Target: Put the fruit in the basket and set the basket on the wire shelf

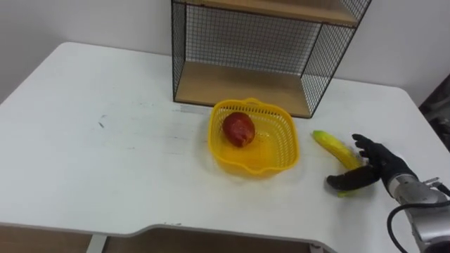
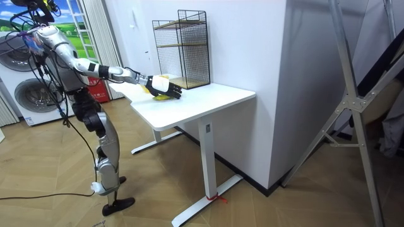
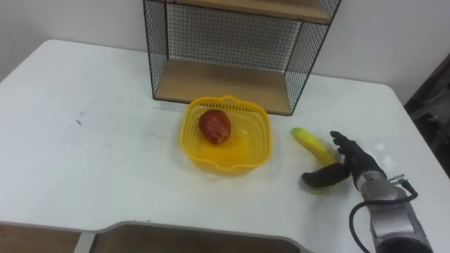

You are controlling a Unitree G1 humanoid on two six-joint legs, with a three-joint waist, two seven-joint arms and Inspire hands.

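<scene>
A yellow plastic basket stands on the white table, just in front of the wire shelf. A red fruit lies inside it. To the basket's right a banana lies on the table, its far tip pointing toward the shelf. My right hand sits at the banana's near end, fingers open beside it and thumb across it. In the room view I stand at the table's long front side with my right arm stretched out over it to the banana.
The wire shelf has a wooden bottom board and an upper board, with its open front facing the basket. The table's right edge runs close behind my hand. A washing machine stands behind me.
</scene>
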